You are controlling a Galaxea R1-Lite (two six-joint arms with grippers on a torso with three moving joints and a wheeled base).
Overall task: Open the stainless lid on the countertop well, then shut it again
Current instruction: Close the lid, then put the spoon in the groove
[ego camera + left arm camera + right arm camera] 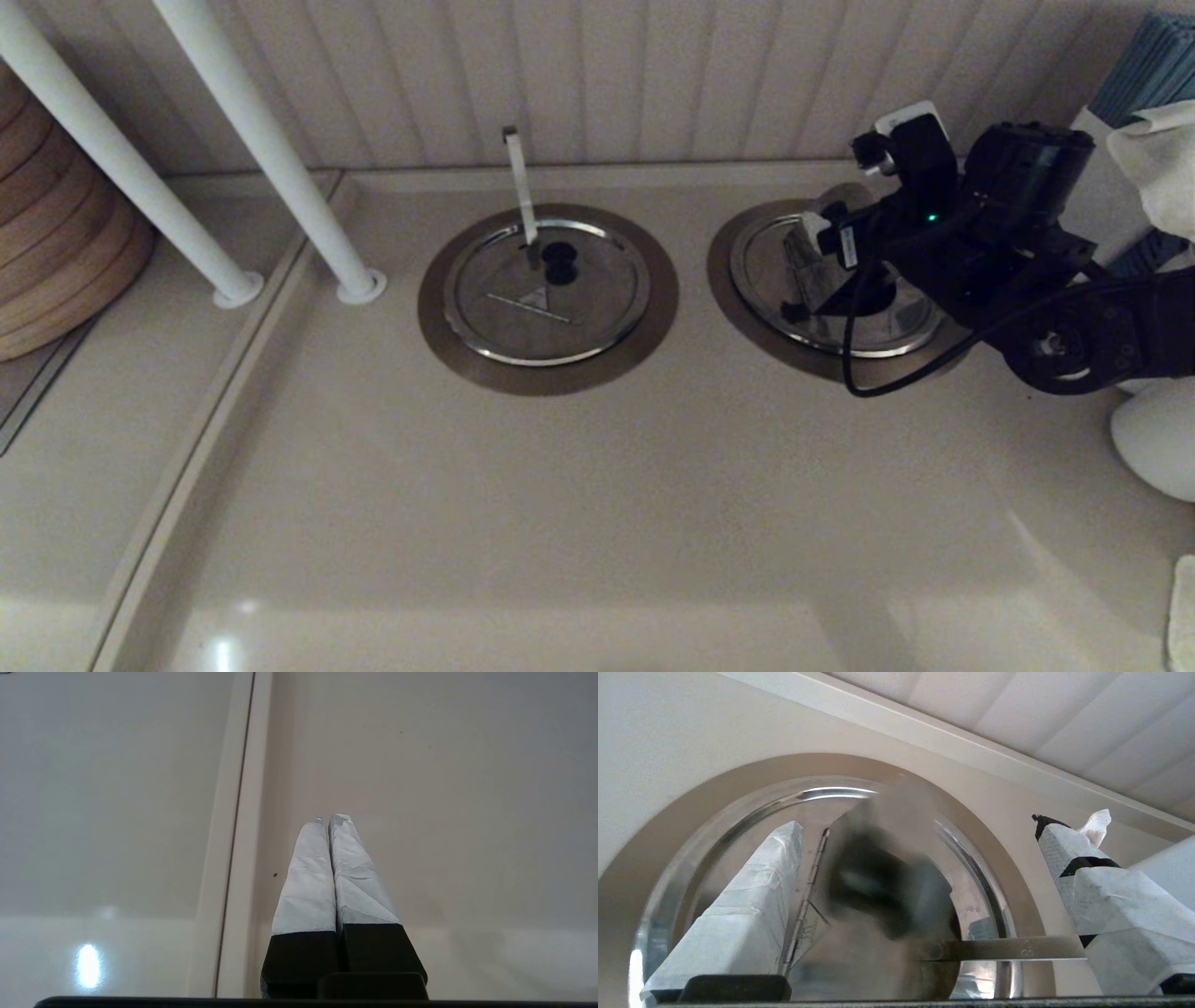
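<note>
Beige countertop (597, 485): right hand (920, 896) (fingers spread) over stainless lid (794, 280).

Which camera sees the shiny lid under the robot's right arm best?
The right wrist view: the stainless lid fills it, between the fingers of the open right pincer. The head view shows it partly hidden behind the arm. The left wrist view misses it.

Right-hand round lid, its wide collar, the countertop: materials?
Round shiny steel lid under the open right gripper: polished stainless by its mirror reflections. Wide dull grey-brown collar: looks like brushed or matte metal, no glare. Beige countertop: smooth, glossy highlights; stone or solid surface, can't tell. Left gripper is parked, shut.
</note>
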